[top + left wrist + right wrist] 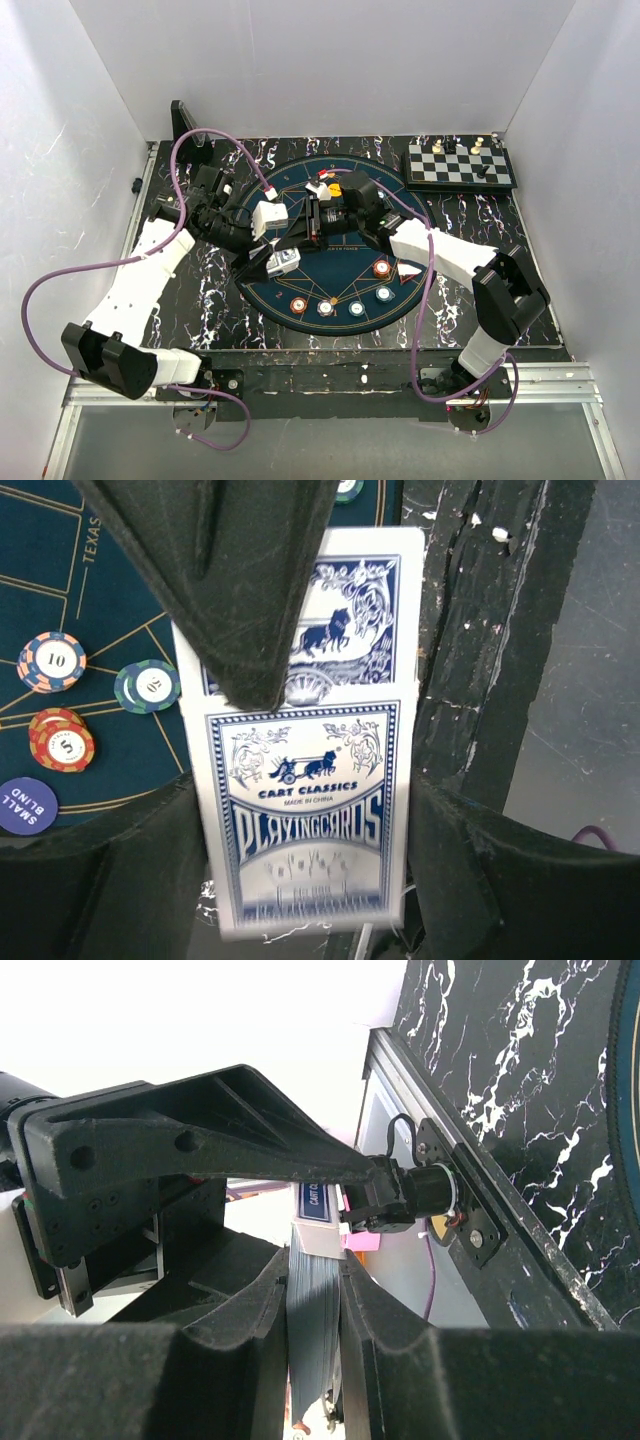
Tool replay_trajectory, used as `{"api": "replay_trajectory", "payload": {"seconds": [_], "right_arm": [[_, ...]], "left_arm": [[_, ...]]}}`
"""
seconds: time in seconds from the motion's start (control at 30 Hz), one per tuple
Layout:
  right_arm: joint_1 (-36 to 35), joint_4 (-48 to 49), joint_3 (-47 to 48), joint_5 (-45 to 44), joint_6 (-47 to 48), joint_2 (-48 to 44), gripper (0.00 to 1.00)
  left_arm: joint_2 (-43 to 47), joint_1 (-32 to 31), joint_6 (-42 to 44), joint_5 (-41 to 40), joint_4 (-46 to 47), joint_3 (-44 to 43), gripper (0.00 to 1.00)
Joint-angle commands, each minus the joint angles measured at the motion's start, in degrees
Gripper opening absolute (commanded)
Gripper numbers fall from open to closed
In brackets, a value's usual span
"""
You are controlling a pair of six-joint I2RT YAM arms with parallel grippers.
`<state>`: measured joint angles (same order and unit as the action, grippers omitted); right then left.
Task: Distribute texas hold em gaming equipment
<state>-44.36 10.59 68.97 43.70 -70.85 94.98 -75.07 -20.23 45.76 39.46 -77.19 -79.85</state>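
The right gripper (313, 1272) is pinching narrowly on a thin stack of small blue-backed playing cards (312, 1345), seen edge-on between its black fingers. The left gripper (305, 792) is clasping the white-and-blue cardboard card box (305, 825) printed "Playing Cards", and its fingers appear to be touching the box's two long sides. In the top view the two tools are meeting over the left part of the large round dark-blue mat with gold lines (330, 285). Coin-sized round poker chips (147, 685) in orange, teal and purple are lying on that mat just beside the box. The step in hand looks like drawing the deck out of its box. To do it well, the left arm should be holding the box firm and level while the right is pulling straight along the box's long axis. The right grip should be sitting square so that no card is fanning or slipping, and the pull should be passing clear of the chips and the black white-veined marble tabletop (480, 630).
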Motion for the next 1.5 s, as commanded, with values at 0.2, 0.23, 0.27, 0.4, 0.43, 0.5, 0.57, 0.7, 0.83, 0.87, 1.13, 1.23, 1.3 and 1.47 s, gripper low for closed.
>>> {"api": "replay_trajectory", "payload": {"seconds": [0.2,0.23,0.27,0.4,0.43,0.5,0.57,0.7,0.83,0.87,1.13,1.23,1.3,1.47], "right_arm": [[-0.11,2.86,-0.59,0.68,-1.48,-0.76,0.14],[-0.20,2.86,-0.59,0.51,-1.48,-0.67,0.14],[-0.20,2.86,-0.59,0.42,-1.57,-0.59,0.14],[-0.46,3.03,-0.50,-0.20,-1.66,-0.23,0.14],[-0.55,3.03,-0.50,-0.28,-1.57,-0.06,0.13],[-0.73,3.38,-0.42,-0.46,-1.92,0.29,0.13],[-0.82,3.56,-0.33,-0.63,-2.10,0.38,0.13],[-0.82,3.74,-0.15,-0.99,-2.19,0.56,0.13],[-0.82,3.56,-0.06,-1.34,-2.36,0.65,0.13],[-0.82,3.73,-0.15,-1.34,-2.45,0.73,0.13],[-0.91,4.61,0.11,-0.99,-3.24,1.26,0.12],[-0.91,4.79,0.02,-1.08,-3.42,1.44,0.12],[-0.99,4.88,0.02,-1.08,-3.51,1.44,0.13],[-1.26,4.97,0.20,-0.99,-3.42,1.35,0.12]], "left_arm": [[3.44,0.01,1.00,-1.14,1.51,1.11,0.86],[3.44,-0.16,0.83,-1.23,1.77,0.93,0.87],[3.44,-0.16,0.65,-1.32,2.21,1.02,0.91],[3.70,-1.04,-0.31,-1.49,4.50,1.63,0.91],[3.79,-1.13,-0.49,-1.49,4.85,1.54,0.90],[3.09,-1.65,-0.67,-1.41,4.85,1.37,0.87],[2.74,-2.27,-1.19,-1.49,5.03,1.46,0.83],[3.00,-3.24,-1.64,-2.37,5.82,1.72,0.75],[3.61,-3.41,-0.50,-3.34,4.68,1.89,0.69],[3.79,-3.41,-0.23,-3.34,4.59,2.24,0.68],[5.55,-5.61,0.74,-5.53,5.20,5.06,0.74],[5.63,-5.70,0.65,-6.68,6.08,4.97,0.72],[5.46,-5.70,0.91,-6.94,6.44,4.53,0.68],[4.93,-5.79,1.79,-5.81,5.38,4.09,0.45]]}}
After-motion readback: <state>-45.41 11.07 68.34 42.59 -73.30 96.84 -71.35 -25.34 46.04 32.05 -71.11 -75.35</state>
